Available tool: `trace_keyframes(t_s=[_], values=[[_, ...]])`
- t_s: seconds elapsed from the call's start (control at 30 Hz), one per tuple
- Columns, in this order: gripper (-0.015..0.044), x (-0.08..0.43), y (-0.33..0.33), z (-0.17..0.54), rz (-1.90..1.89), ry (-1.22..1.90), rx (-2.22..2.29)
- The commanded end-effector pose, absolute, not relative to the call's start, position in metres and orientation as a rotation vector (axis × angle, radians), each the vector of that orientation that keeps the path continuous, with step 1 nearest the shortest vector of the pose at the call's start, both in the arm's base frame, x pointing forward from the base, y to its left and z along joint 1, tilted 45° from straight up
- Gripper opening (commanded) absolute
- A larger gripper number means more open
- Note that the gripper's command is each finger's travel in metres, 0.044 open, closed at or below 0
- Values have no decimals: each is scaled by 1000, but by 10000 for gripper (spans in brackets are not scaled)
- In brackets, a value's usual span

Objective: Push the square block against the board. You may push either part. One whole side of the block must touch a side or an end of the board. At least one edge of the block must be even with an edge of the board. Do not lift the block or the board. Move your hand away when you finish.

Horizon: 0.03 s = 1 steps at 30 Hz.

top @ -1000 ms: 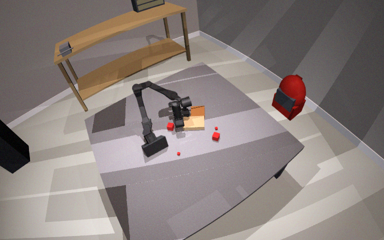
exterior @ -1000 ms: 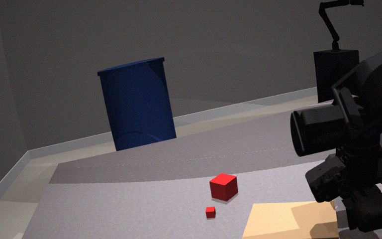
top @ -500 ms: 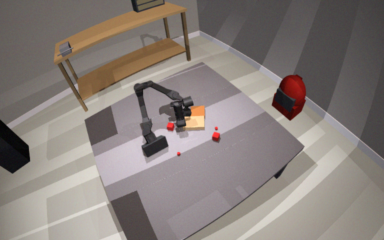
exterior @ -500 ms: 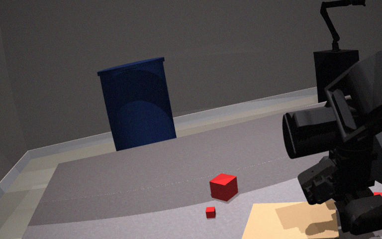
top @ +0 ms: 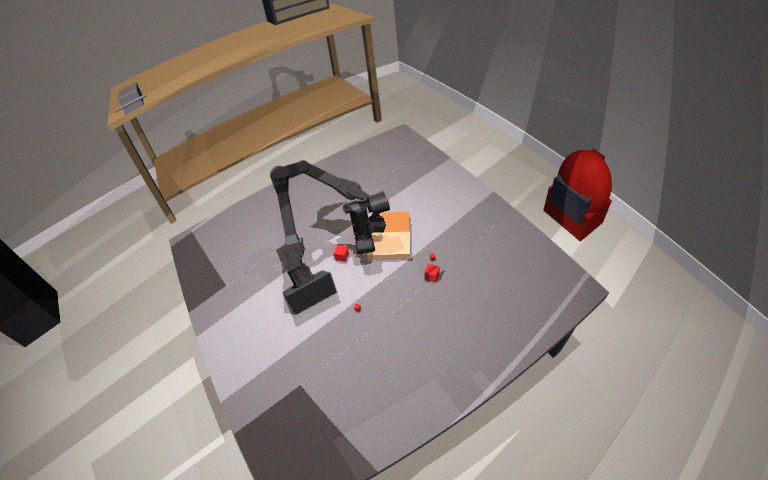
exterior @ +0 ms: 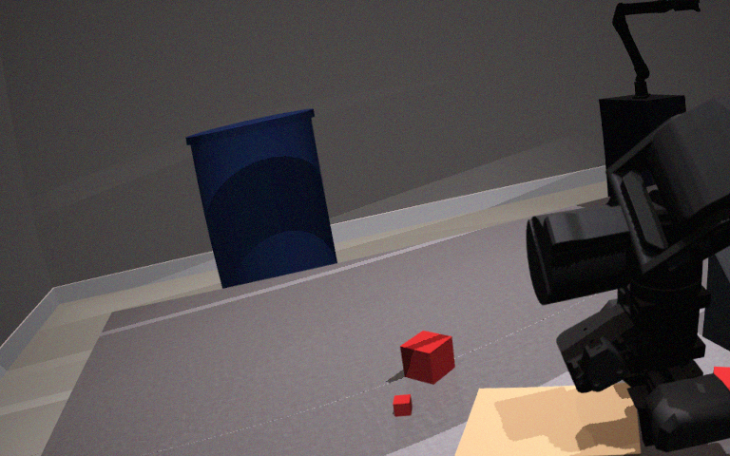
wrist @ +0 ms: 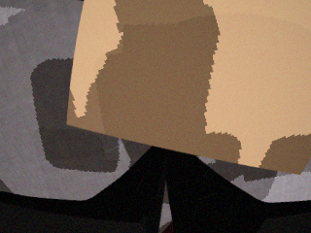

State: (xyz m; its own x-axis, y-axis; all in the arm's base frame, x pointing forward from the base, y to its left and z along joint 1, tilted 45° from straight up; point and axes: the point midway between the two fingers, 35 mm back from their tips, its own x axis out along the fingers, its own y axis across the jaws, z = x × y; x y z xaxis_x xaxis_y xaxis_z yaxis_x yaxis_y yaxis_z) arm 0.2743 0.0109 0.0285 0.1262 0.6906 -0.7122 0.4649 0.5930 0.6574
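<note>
A flat tan piece point(top: 399, 244) point(exterior: 487, 411) point(wrist: 258, 73) lies on the table. An orange piece point(top: 398, 220) lies directly behind it in the top view. Their right edges look nearly even there, but the arm hides their left parts. I cannot tell surely which is the square block and which is the board, or whether their whole sides touch. My gripper point(top: 366, 249) point(wrist: 166, 147) is shut and empty, pointing down at the tan piece's near-left side. In the wrist view the tips reach its lower edge; contact is unclear. The orange piece is out of the wrist view.
A red cube point(top: 340, 253) is just left of my gripper. Another red cube point(top: 432, 272) point(exterior: 428, 357) and a small red cube point(top: 432, 256) point(exterior: 402, 405) are right of the tan piece. A second small red cube point(top: 357, 307) is nearer the arm's base point(top: 310, 293).
</note>
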Motion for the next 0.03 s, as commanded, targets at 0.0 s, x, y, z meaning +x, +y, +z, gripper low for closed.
trace_keyframes(t_s=[0.0], values=[[0,271,13,30,219,1510,1022]])
